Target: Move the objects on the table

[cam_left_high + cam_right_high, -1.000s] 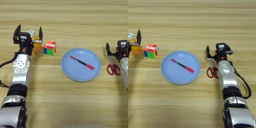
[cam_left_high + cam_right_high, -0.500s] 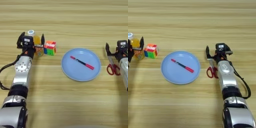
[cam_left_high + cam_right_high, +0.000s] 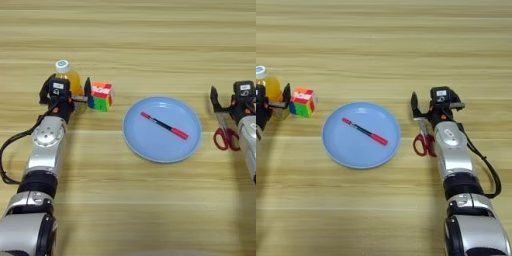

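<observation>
The small orange-drink bottle (image 3: 73, 80) with a white cap stands upright at the far left of the table (image 3: 150, 40). My left gripper (image 3: 66, 88) is open just on the near side of it, a black finger on each side, and is not clamped on it. The thin black pen (image 3: 164, 125) with red ends lies slantwise in the round blue plate (image 3: 145, 145) at mid-table. My right gripper (image 3: 434, 104) stands open at the right, over the blades of the red-handled scissors (image 3: 423, 142), holding nothing.
A multicoloured puzzle cube (image 3: 101, 96) sits right beside the left gripper's right finger, between the bottle and the plate. The scissors lie flat between the plate and my right arm.
My left gripper has come down at the bottle, which stays where it stood. The right arm, pen, plate and cube have not moved.
</observation>
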`<action>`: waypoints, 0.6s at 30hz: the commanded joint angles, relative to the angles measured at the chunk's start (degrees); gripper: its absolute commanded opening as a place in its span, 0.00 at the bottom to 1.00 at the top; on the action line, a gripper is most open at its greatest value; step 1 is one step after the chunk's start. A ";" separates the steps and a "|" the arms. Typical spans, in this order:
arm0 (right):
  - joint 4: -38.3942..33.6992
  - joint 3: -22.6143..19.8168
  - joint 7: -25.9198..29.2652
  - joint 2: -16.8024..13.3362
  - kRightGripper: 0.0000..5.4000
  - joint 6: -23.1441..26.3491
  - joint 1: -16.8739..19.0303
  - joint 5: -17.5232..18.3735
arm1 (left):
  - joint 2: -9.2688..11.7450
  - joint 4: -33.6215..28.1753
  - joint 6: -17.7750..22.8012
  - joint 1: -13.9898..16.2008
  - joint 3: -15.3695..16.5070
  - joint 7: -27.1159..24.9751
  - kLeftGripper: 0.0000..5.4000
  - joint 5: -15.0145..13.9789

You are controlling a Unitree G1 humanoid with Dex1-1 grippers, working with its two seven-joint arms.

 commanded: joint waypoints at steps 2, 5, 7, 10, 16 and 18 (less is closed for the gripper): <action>0.54 0.06 0.12 0.14 1.00 -0.12 -1.13 0.10 | 0.08 0.46 0.52 -0.66 -0.04 -0.43 0.84 -0.14; 0.58 0.09 0.12 0.13 1.00 -0.12 -1.15 0.09 | 0.08 0.43 0.43 -0.64 -0.01 -0.43 0.80 -0.09; 0.63 0.11 0.10 0.15 1.00 -0.13 -1.16 0.07 | 0.10 0.39 0.32 -0.62 0.03 -0.38 0.76 -0.06; 0.72 0.16 0.13 0.15 1.00 -0.12 -1.18 0.05 | 0.13 0.19 0.19 -0.58 0.12 -0.31 0.71 0.01; 0.69 0.24 0.05 0.19 1.00 -0.10 -1.14 0.04 | -0.01 -0.93 -1.77 -0.44 0.68 -1.01 0.65 -0.80; 0.65 0.26 0.02 0.21 1.00 -0.09 -1.12 0.04 | -0.10 -1.86 -3.05 -0.33 0.81 -1.25 0.64 -0.95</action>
